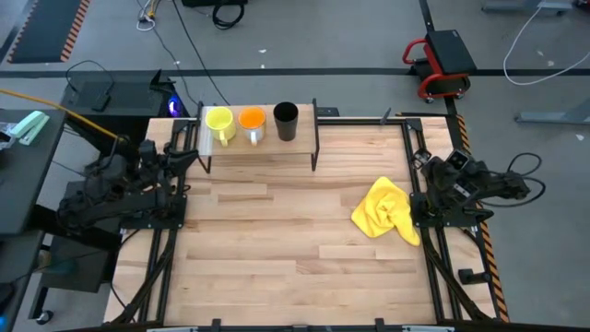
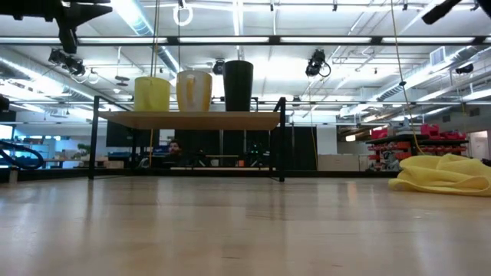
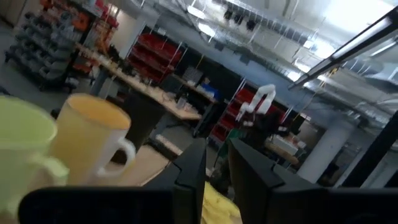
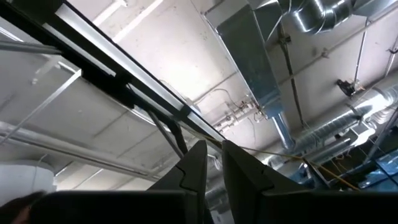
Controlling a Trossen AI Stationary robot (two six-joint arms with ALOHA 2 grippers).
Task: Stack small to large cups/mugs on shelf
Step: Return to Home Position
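Three cups stand in a row on the small light-wood shelf (image 1: pixel 263 146) at the table's far edge: a yellow mug (image 1: pixel 218 121), an orange mug with a pale handle (image 1: pixel 252 120) and a taller black cup (image 1: pixel 286 120). Each rests on its base on the board, as the low view shows (image 2: pixel 192 120). My left gripper (image 1: pixel 189 150) is slightly open and empty just left of the shelf, beside the yellow mug; its wrist view shows the yellow mug (image 3: pixel 18 146), the orange mug (image 3: pixel 93 134) and the black cup (image 3: pixel 144 118). My right gripper (image 1: pixel 431 171) is slightly open and empty at the table's right edge, pointing up.
A crumpled yellow cloth (image 1: pixel 387 210) lies on the table's right side, close to my right arm; it also shows in the low view (image 2: pixel 445 174). The shelf's thin black legs (image 2: pixel 282 142) stand on the tabletop. The plank tabletop (image 1: pixel 277 249) spreads in front of the shelf.
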